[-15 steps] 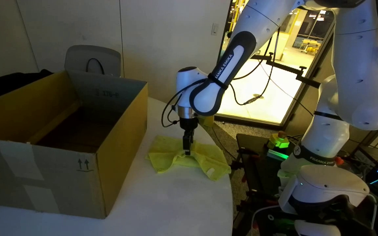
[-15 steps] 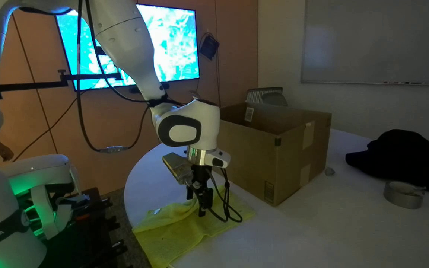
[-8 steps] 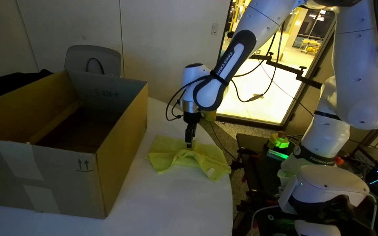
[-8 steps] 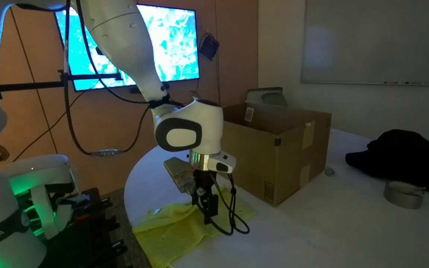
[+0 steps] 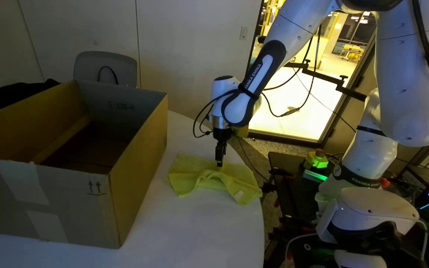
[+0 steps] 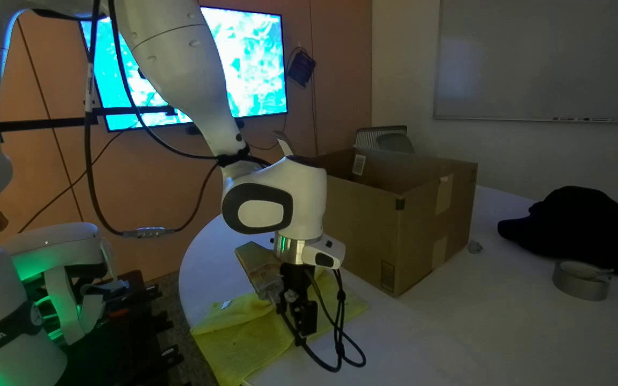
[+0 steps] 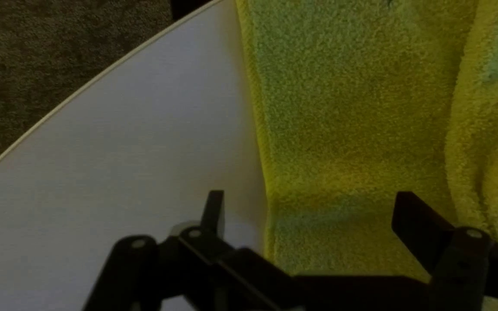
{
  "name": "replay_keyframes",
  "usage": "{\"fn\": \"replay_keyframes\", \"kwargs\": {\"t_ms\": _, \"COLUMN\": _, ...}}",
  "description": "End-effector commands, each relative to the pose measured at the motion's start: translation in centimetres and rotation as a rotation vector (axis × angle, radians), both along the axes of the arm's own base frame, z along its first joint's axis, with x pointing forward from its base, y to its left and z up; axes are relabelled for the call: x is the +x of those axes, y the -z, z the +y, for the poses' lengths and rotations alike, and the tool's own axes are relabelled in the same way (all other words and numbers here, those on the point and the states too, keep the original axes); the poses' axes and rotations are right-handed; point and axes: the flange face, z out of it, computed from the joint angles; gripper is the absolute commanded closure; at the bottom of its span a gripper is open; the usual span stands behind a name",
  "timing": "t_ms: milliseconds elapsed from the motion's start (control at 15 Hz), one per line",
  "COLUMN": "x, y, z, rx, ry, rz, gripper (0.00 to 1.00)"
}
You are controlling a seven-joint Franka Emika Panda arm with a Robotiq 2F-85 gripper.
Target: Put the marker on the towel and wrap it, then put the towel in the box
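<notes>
The yellow towel lies on the white table with a raised, folded ridge across it. It also shows in an exterior view and in the wrist view. My gripper is open and empty. In the wrist view one finger is over the table beyond the towel's edge and the other is over the towel. In both exterior views the gripper points down at the towel; contact cannot be told. The marker does not show; whether the folds cover it cannot be told. The open cardboard box stands beside the towel.
The round table's edge runs close to the towel. A grey tape roll and a black cloth lie on the table past the box. A chair stands behind the box. A cable loop hangs by the gripper.
My gripper has moved off the towel's raised fold toward its far side in an exterior view, and toward the camera and lower in the frame in an exterior view. The towel and box have not moved.
</notes>
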Motion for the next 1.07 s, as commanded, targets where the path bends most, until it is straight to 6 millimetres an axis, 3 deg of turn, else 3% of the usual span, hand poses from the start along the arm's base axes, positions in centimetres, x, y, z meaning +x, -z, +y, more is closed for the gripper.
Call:
{"fn": "replay_keyframes", "kwargs": {"t_ms": 0, "x": 0.1, "y": 1.3, "z": -0.7, "rx": -0.027, "ry": -0.042, "rz": -0.022, "gripper": 0.00}}
{"fn": "replay_keyframes", "kwargs": {"t_ms": 333, "x": -0.1, "y": 3.6, "z": -0.9, "rx": -0.048, "ry": -0.061, "rz": -0.018, "gripper": 0.00}}
{"fn": "replay_keyframes", "kwargs": {"t_ms": 533, "x": -0.3, "y": 4.0, "z": -0.8, "rx": -0.049, "ry": -0.068, "rz": -0.017, "gripper": 0.00}}
{"fn": "replay_keyframes", "kwargs": {"t_ms": 733, "x": -0.4, "y": 3.7, "z": -0.8, "rx": -0.047, "ry": -0.061, "rz": -0.019, "gripper": 0.27}}
{"fn": "replay_keyframes", "kwargs": {"t_ms": 867, "x": -0.4, "y": 3.5, "z": -0.5, "rx": -0.050, "ry": -0.064, "rz": -0.018, "gripper": 0.35}}
{"fn": "replay_keyframes", "kwargs": {"t_ms": 1000, "x": -0.4, "y": 3.3, "z": -0.1, "rx": -0.052, "ry": -0.072, "rz": -0.014, "gripper": 0.33}}
